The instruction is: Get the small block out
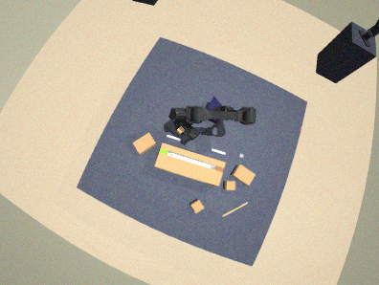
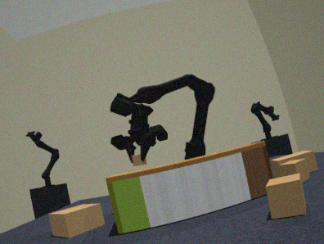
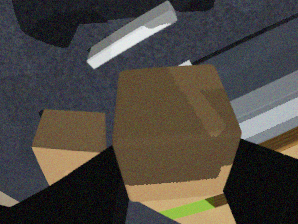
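Note:
A small tan block (image 1: 180,129) (image 2: 139,160) (image 3: 175,105) is held between the fingers of my gripper (image 1: 181,130) (image 2: 138,160) (image 3: 170,148), which is shut on it. The block is off the table. In the exterior view it shows just above the top edge of the box, near the green end. The box (image 1: 188,173) (image 2: 196,186) stands upright, with a green end (image 1: 164,151) (image 2: 130,205) and a brown end (image 2: 255,173). In the top view the gripper is on the arm's side of the box, a little beyond its wall.
A larger tan block (image 1: 144,143) (image 2: 78,219) (image 3: 70,132) lies beyond the green end. Other tan blocks (image 1: 243,175) (image 1: 230,186) (image 1: 196,207) and a thin stick (image 1: 234,209) lie around the box. White bars (image 1: 173,138) (image 1: 218,151) (image 3: 132,35) lie on the arm's side.

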`<state>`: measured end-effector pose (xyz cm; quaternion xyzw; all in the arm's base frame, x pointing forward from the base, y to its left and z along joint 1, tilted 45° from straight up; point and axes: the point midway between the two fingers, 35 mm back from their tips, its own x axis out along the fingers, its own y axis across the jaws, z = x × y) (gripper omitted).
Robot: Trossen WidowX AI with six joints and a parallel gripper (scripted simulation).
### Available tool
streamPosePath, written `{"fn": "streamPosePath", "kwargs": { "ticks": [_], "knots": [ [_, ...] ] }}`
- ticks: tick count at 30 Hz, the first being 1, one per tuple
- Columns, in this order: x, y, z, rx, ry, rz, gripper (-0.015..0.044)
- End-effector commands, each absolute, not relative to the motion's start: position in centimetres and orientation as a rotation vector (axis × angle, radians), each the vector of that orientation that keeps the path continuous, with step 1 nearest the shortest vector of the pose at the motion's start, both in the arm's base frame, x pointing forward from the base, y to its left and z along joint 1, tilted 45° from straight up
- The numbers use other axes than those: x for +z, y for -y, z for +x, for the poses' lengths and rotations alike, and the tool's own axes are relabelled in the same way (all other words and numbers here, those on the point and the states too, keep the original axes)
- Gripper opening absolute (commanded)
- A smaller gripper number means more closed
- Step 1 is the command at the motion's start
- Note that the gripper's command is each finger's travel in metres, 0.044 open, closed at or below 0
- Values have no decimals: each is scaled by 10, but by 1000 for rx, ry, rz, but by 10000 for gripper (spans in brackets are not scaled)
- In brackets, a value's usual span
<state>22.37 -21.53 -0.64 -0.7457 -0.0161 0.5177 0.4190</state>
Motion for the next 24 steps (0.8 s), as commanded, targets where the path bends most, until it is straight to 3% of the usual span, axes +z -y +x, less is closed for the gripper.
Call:
{"fn": "streamPosePath", "kwargs": {
  "ticks": [1, 24],
  "knots": [
    [9, 216, 212, 1281, -70, -1813, 0],
    [16, 216, 207, 1270, -124, -1779, 0]
  ]
}}
